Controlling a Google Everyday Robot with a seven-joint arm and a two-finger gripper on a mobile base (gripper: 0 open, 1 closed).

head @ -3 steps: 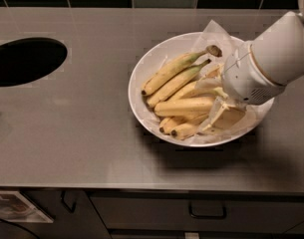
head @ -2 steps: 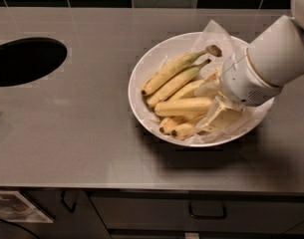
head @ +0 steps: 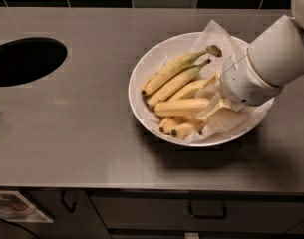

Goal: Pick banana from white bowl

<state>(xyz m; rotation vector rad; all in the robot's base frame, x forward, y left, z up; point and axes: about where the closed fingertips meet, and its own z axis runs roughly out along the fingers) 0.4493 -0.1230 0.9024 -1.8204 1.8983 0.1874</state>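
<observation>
The gripper (head: 217, 105) is held at the right side of the white bowl (head: 132, 86), against the banana (head: 184, 106); it is closing. The paper (head: 216, 31) could be caught and dragged out.

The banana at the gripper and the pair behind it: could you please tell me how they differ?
The banana is evenly yellow; the pair is green-tinged. The banana is shorter and lies nearly level, its right end at the gripper; the pair is longer and slants up to two separate dark stems. All lie on paper in the bowl.
</observation>
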